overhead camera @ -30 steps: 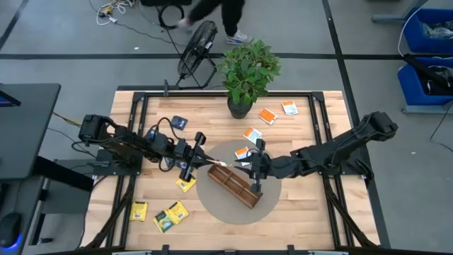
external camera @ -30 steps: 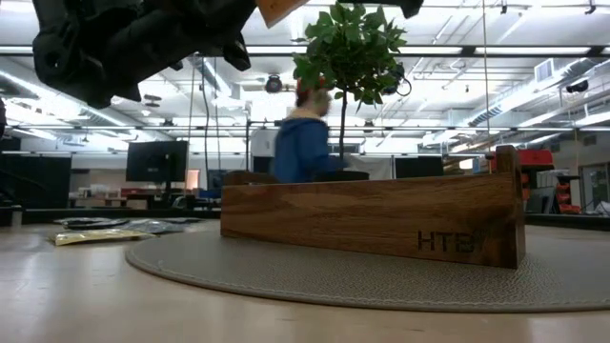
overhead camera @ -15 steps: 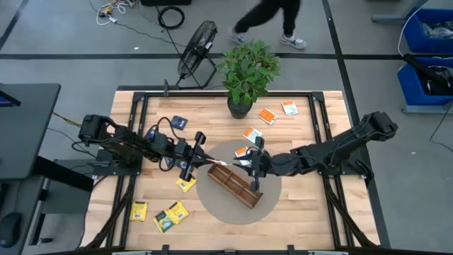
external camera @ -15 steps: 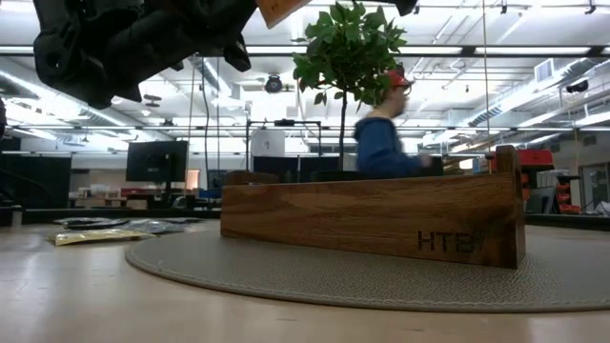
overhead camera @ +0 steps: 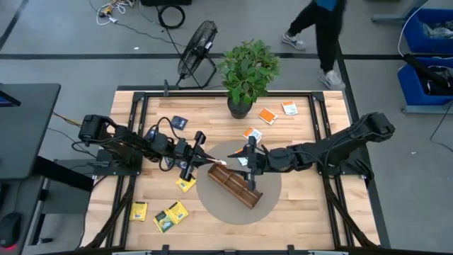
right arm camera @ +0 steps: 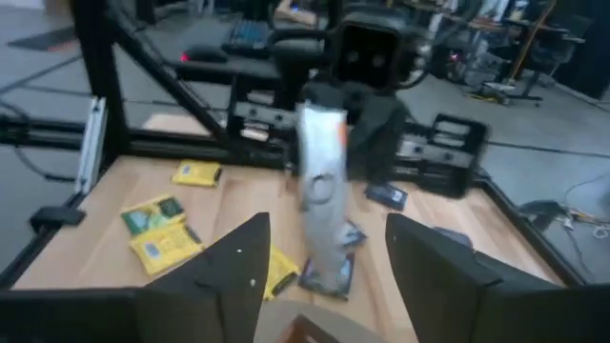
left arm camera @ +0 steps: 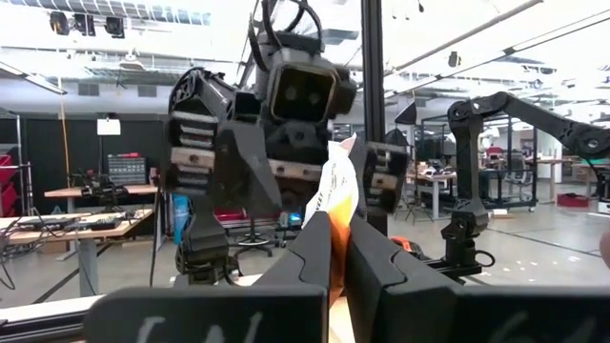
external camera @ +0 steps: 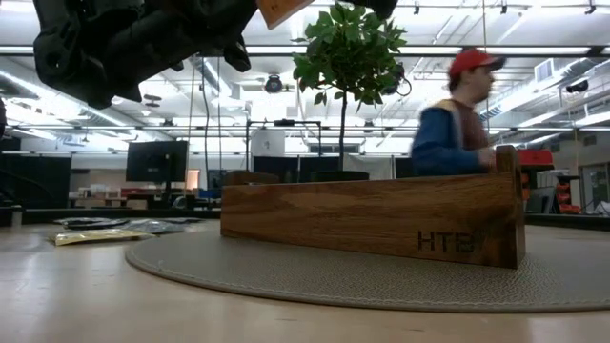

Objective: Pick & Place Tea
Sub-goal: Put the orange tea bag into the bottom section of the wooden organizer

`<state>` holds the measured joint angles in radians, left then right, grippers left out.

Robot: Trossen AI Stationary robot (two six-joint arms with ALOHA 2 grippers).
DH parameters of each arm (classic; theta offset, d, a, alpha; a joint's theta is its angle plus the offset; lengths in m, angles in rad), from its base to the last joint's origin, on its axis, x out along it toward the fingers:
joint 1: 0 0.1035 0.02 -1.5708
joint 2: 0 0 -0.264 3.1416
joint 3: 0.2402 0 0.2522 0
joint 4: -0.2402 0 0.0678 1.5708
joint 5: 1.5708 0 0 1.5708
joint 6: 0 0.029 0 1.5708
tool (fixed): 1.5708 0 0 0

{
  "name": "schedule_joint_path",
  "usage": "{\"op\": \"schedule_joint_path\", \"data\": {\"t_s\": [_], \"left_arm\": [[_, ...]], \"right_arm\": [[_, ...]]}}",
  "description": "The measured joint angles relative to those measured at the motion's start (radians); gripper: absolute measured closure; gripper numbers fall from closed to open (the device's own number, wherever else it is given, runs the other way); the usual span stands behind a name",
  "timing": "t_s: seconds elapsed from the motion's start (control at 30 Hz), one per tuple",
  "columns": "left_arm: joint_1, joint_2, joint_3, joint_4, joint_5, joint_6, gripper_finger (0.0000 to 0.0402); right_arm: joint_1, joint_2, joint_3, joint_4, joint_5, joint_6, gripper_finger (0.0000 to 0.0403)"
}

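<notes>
Since the earlier frames the right gripper (overhead camera: 245, 160) has let its fingers spread and has slid a little toward the left arm, and the person (overhead camera: 318, 28) beyond the table has walked across to the far right corner. The orange-and-white sachet (left arm camera: 335, 191) is now pinched only by the left gripper (overhead camera: 205, 161), whose jaws are clamped on its lower edge — in the left wrist view it stands upright between the two dark fingers (left arm camera: 305, 257). The right gripper faces it with jaws apart; in the right wrist view the sachet hangs in the gap between the right fingers (right arm camera: 238, 267), touching neither. Both grippers meet above the far-left end of the wooden tray (overhead camera: 237, 185), which lies on a round grey mat (overhead camera: 212, 202) in the middle of the table (overhead camera: 304, 205). The other tea is scattered: three orange-and-white sachets (overhead camera: 267, 115) near the potted plant (overhead camera: 248, 71) at the far side, another one (overhead camera: 242, 152) at the mat's far edge just beside the right gripper, yellow sachets (overhead camera: 171, 216) at the near-left corner, one more yellow sachet (overhead camera: 185, 184) just under the left gripper, and a dark navy sachet (overhead camera: 179, 122) farther back on the left. In the low view the tray shows side-on — what lies in its compartments cannot be seen.
</notes>
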<state>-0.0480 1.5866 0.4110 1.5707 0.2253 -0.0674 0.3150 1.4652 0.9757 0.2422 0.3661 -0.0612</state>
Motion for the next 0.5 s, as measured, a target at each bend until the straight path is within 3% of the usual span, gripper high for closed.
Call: {"op": "schedule_joint_path", "data": {"t_s": [0.27,0.5], "left_arm": [[0.000,0.000,0.000,0.000,-0.003,0.000,0.0391],[0.000,0.000,0.000,0.000,-0.003,0.000,0.0391]], "right_arm": [[0.019,-0.008,0.000,0.036,-0.002,-0.061,0.0239],[0.020,-0.008,0.000,0.025,-0.001,-0.079,0.0371]]}}
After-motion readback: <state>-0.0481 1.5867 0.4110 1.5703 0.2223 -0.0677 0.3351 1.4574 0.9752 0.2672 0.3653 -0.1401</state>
